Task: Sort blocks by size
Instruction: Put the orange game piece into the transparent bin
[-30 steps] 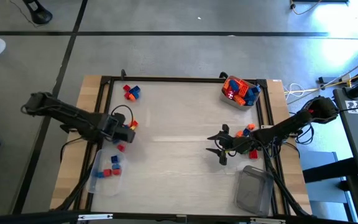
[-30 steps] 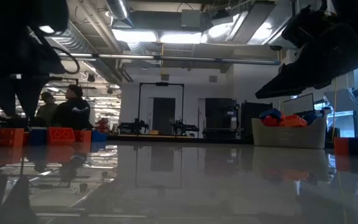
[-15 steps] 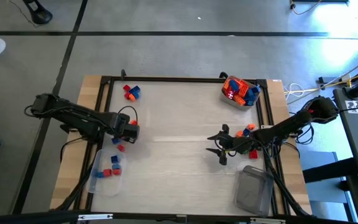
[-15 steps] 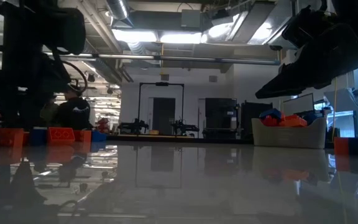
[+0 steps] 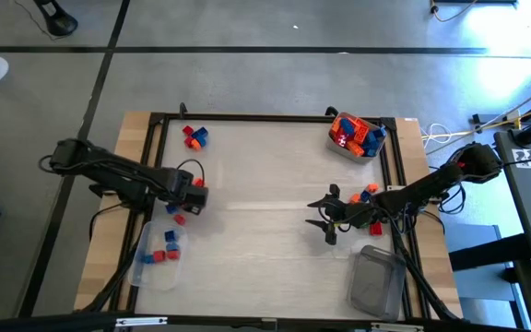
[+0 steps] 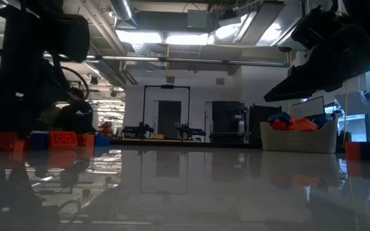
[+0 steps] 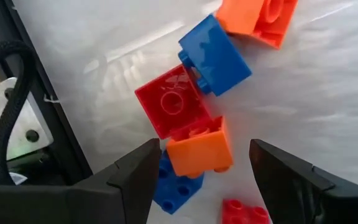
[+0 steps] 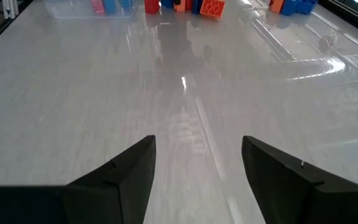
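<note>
A small cluster of blocks lies at the table's left side. In the left wrist view it shows an orange block [image 7: 199, 152], a red one [image 7: 174, 109], a blue one [image 7: 215, 55], another orange one [image 7: 257, 22] and a lower blue one [image 7: 178, 186]. My left gripper [image 7: 204, 149] [image 5: 192, 195] points down over this cluster, open. Its fingers stand on either side of the orange block without touching it. My right gripper [image 5: 325, 214] [image 8: 197, 143] waits open above bare table at the right.
A clear tub [image 5: 158, 251] with a few red and blue blocks sits near the left front. A tub [image 5: 356, 136] full of blocks stands at the far right, and another tub [image 5: 376, 281] at the near right. Loose blocks [image 5: 194, 136] lie far left, others [image 5: 369, 194] beside the right arm.
My left gripper has sunk toward the cluster of blocks, shifted a little toward the table's right and tipped its fingers back toward the table's left. Its fingers have stayed open. The blocks have not moved.
</note>
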You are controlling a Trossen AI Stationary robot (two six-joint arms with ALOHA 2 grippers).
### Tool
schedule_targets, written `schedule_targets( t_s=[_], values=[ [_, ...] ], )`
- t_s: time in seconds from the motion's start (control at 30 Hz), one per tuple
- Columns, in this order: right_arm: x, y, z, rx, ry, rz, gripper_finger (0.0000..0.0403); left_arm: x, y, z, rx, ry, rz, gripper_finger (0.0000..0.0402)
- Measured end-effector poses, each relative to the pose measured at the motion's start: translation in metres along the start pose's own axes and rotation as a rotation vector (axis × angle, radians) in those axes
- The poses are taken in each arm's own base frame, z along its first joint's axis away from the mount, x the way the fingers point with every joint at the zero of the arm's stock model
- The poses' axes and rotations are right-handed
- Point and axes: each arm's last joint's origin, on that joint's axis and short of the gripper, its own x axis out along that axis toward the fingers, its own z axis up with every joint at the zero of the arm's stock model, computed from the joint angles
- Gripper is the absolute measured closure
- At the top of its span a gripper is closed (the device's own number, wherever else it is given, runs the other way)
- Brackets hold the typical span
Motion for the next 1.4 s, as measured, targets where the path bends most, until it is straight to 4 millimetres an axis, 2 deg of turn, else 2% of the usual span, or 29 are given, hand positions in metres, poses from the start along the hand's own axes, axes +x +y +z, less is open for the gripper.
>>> schedule_targets(
  t_s=[0.17,0.37,0.77,1.17,1.4],
  values=[
    [0.0,0.0,0.0,0.0,0.0,0.0,0.0166,0.009,-0.005,0.003,0.021,0.016,0.044,0.0166],
    [0.0,0.0,0.0,0.0,0.0,0.0,0.0166,0.015,-0.014,0.008,0.053,0.022,0.001,0.0166],
    [0.0,0.0,0.0,-0.001,0.002,0.0,0.0166,0.017,-0.015,0.007,0.112,0.066,-0.008,0.0168],
    [0.0,0.0,0.0,-0.001,0.002,0.0,0.0166,0.016,-0.016,0.007,0.213,0.066,-0.018,0.0273],
    [0.0,0.0,0.0,-0.001,0.001,-0.001,0.0166,0.014,-0.017,0.007,0.272,0.06,-0.026,0.0267]
  ],
)
